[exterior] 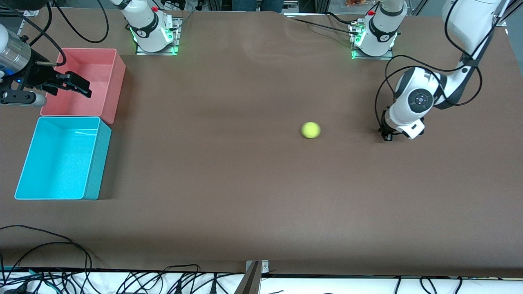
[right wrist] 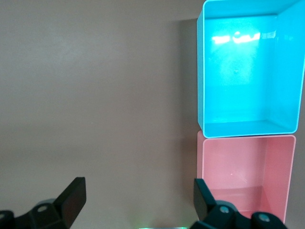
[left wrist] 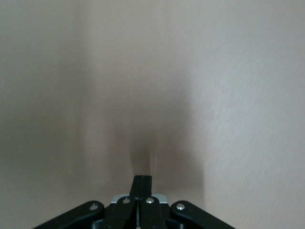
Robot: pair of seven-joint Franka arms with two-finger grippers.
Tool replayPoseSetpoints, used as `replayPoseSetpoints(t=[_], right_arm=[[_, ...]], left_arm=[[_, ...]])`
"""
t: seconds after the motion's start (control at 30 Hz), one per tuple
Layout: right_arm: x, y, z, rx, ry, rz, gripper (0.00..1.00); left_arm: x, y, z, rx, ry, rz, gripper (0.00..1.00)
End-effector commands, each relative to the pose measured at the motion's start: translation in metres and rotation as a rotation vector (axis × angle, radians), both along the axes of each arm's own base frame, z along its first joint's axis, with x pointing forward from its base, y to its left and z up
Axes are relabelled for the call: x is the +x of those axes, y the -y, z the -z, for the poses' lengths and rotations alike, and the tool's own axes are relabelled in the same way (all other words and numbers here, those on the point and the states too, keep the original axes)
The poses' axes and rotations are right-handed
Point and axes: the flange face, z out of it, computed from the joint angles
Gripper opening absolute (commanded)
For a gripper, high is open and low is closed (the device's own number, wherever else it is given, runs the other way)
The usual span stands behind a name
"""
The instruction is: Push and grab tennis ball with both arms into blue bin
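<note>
Tennis ball (exterior: 311, 130) sits on counter (exterior: 245, 204), mid-way, well apart from blue bin (exterior: 92, 163). Left pincer (exterior: 386, 135) low by counter, pressed closed. Right pincer (exterior: 75, 86) wide apart over pink bin (exterior: 112, 81).

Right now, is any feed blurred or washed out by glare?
Front view: even light, though the tennis ball looks slightly smeared. Left wrist view: soft, shadowy tabletop past the shut left gripper. Right wrist view: bright glare on the blue bin floor; open right gripper in shadow.
</note>
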Motion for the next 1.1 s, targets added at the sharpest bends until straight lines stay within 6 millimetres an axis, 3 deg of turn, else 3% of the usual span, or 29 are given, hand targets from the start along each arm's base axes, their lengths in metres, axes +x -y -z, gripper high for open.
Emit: replayPoseSetpoints(t=[0.0,0.13,0.17,0.4,0.63,0.93,1.07], right_arm=[[0.002,-0.002,-0.005,-0.003,-0.005,0.006,1.0],[0.002,-0.002,-0.006,-0.003,-0.003,0.006,1.0],[0.002,-0.002,-0.006,-0.003,-0.003,0.001,1.0],[0.002,-0.003,-0.007,-0.003,-0.002,-0.004,1.0],[0.002,-0.004,-0.005,-0.003,-0.005,-0.008,1.0],[0.002,-0.005,-0.005,-0.003,-0.006,-0.011,1.0],[0.002,-0.009,-0.005,-0.003,-0.006,-0.017,1.0]], left_arm=[[0.016,-0.026,-0.025,0.026,0.035,0.091,0.0],[0.03,-0.052,-0.044,0.029,0.067,0.144,0.0],[0.044,-0.059,-0.057,0.027,0.094,0.223,0.0],[0.07,-0.073,-0.081,0.032,0.093,0.265,0.0],[0.112,-0.091,-0.14,-0.075,0.01,0.438,0.0],[0.139,-0.11,-0.229,-0.175,-0.036,0.769,0.0],[0.145,-0.109,-0.265,-0.202,-0.052,0.911,0.14]])
